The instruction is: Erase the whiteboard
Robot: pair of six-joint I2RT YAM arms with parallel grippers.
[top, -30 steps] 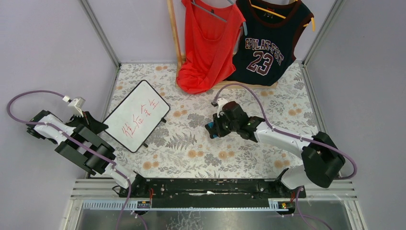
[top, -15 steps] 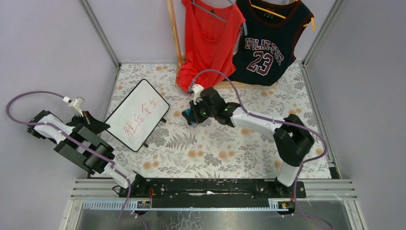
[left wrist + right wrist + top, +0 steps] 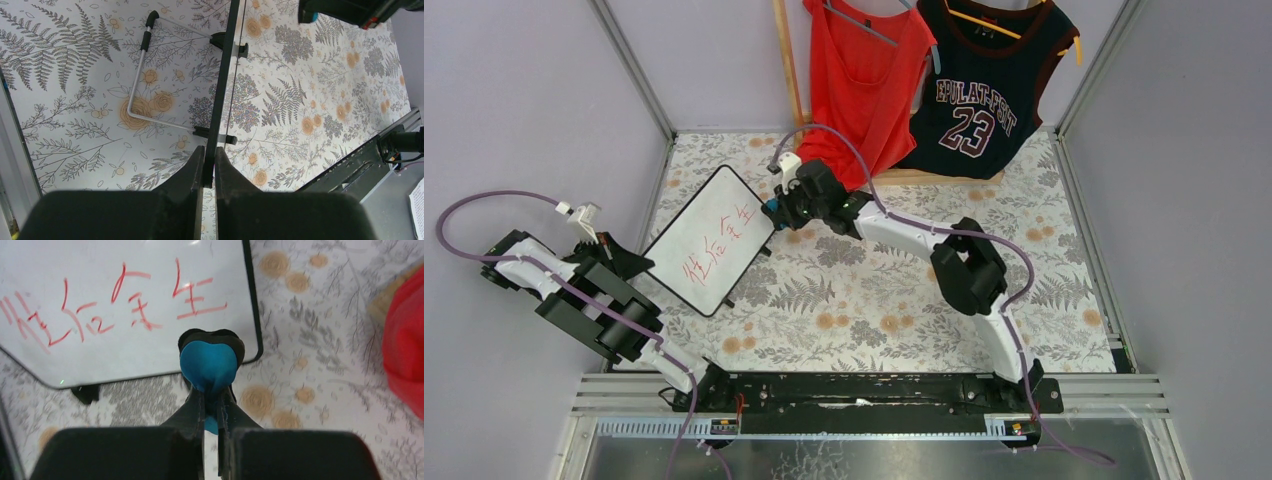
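The whiteboard [image 3: 709, 240] stands tilted on the floral table at the left, white with a thin black frame and red handwritten marks. In the right wrist view its face [image 3: 100, 340] fills the upper left. My left gripper [image 3: 617, 258] is shut on the board's near-left edge [image 3: 220, 115], seen edge-on in the left wrist view. My right gripper [image 3: 774, 210] is shut on a blue eraser [image 3: 208, 365] with a black pad, held just off the board's right corner.
A red top [image 3: 859, 95] and a dark number 23 jersey [image 3: 984, 85] hang on a wooden rack at the back. The board's wire stand [image 3: 142, 75] rests on the table behind it. Grey walls close in on both sides.
My right arm has swung left across the table with the blue eraser, from the middle to the board's right corner. The left arm and the board have stayed put.
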